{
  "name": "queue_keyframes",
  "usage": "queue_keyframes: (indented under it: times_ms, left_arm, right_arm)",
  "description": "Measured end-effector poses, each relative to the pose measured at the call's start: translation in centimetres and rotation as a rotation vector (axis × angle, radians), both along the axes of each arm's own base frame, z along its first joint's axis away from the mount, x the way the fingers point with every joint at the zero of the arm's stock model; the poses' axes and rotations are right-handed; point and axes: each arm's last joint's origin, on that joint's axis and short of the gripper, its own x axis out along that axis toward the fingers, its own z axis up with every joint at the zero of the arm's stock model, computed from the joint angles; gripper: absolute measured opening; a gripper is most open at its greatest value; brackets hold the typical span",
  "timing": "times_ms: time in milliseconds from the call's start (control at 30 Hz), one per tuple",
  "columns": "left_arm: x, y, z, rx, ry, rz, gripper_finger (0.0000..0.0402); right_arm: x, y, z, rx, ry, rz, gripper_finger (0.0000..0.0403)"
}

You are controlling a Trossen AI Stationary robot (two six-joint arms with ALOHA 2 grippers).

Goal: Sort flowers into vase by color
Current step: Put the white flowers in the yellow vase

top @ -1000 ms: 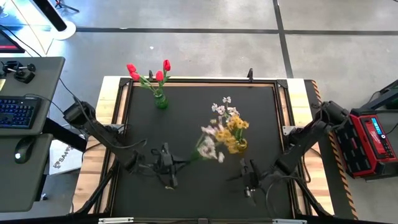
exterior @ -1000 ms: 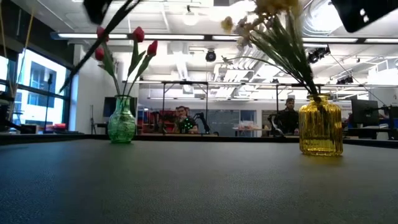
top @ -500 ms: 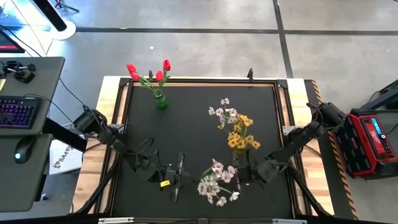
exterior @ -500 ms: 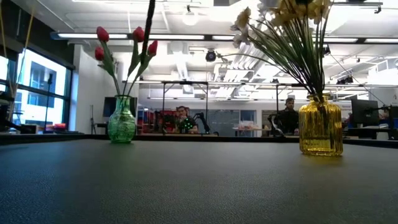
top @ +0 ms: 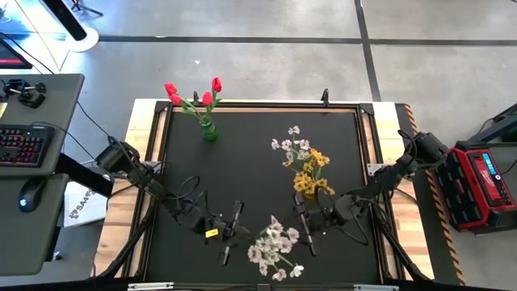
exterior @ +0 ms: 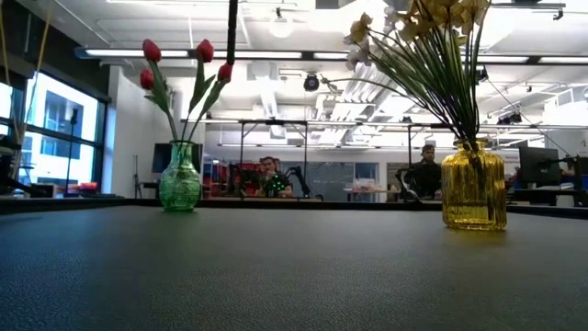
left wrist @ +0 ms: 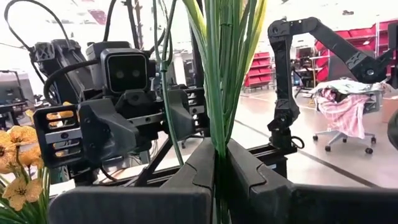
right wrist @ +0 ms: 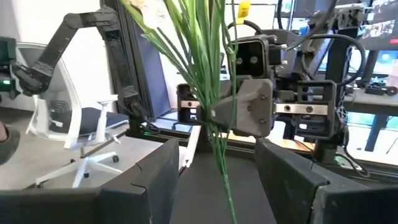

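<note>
Behind my table stretches a big workshop hall with ceiling lights, desks and a person (exterior: 427, 170) seated far off. Below me lies the black table (top: 242, 162), framed in pale wood.

Both my arms reach in low over the near part of it, and their grippers face each other with a bunch of white-pinkish flowers (top: 273, 245) between them.

My left gripper (left wrist: 217, 163) is clamped tight on the green stems of that bunch (left wrist: 217, 74), which stand up straight out from between its fingers; from above, this gripper (top: 232, 229) sits just left of the blossoms. My right gripper (top: 307, 226) sits just right of them with its fingers (right wrist: 155, 180) spread wide apart; the stems (right wrist: 208, 93) pass through the gap, touching neither finger as far as I can see.

Farther back toward the right stands a yellow vase (exterior: 474, 185), holding yellow blossoms (top: 309, 174) together with some white-pinkish ones (top: 292, 145) that lean toward the far edge.

At the far left of the table stands a green vase (exterior: 180, 181), with red tulips (top: 194, 93) fanned out above it. Four red heads show from above; all four are clear from table height too.
</note>
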Motion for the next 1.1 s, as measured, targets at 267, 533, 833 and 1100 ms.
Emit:
queue_keyframes:
  times_ms: [267,533,833,1100]
  left_arm:
    - [0.5,0.7,0.0,-0.009,0.002,0.021,0.0004]
    - [0.6,0.5,0.2,-0.005,-0.002,-0.004,0.0004]
    - [2.4,-0.1,0.9,0.050,0.039,0.012,0.0004]
    - [3.0,-0.5,1.4,0.041,0.023,0.013,0.0004]
  right_arm:
    - [0.2,-0.3,0.0,-0.071,-0.023,-0.027,0.0204]
    - [0.3,-0.6,0.0,-0.073,-0.023,-0.040,0.0265]
    - [0.2,-0.3,0.0,-0.102,-0.032,-0.035,0.0286]
    - [0.3,2.2,1.8,-0.220,0.036,-0.046,0.0277]
